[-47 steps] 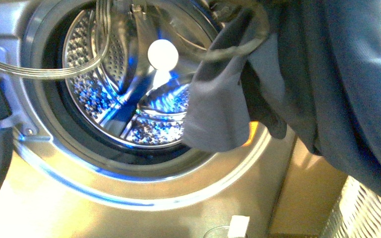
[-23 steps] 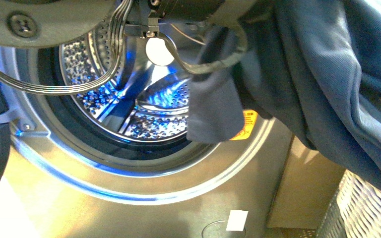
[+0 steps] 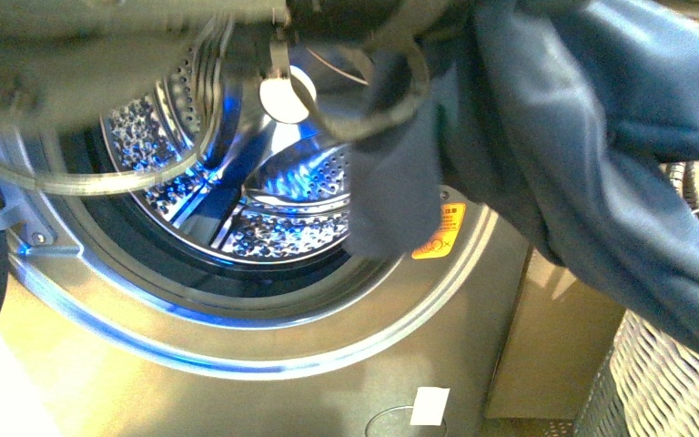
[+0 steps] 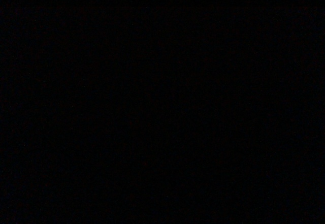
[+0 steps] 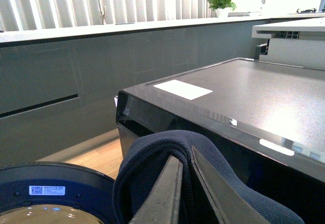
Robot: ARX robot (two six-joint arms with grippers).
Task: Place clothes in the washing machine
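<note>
— Pale blinds point(image 5: 51, 0) and a potted plant point(image 5: 222, 1) along the top of the right wrist view. It looks like a kitchen. What has the arm got?

— The right pincer point(image 5: 184, 155), low in the middle of that view, is closed tight on the clothes point(image 5: 147, 158). Navy knit bulges up over both fingers point(image 5: 162, 198).

— And the other one?

— I can't tell. The left wrist view is dark, and no left pincer shows in the front view, only a blurred arm and loops of cable point(image 3: 73, 177) at upper left.

— So where does the garment sit?

— In the front view it hangs from top centre down the right side of the frame. One tube-like end dangles across the right edge of the porthole, just beside the yellow sticker point(image 3: 439, 232). None of it lies in the drum point(image 3: 282, 218) yet.

— Why hold it so high?

— My guess is that gripping one bunch lets the loose ends hang free. They can then be carried over the rim of the washing machine point(image 3: 237, 364) without snagging. The broad part could trail outside, toward the woven basket point(image 3: 664, 382) at lower right.
</note>
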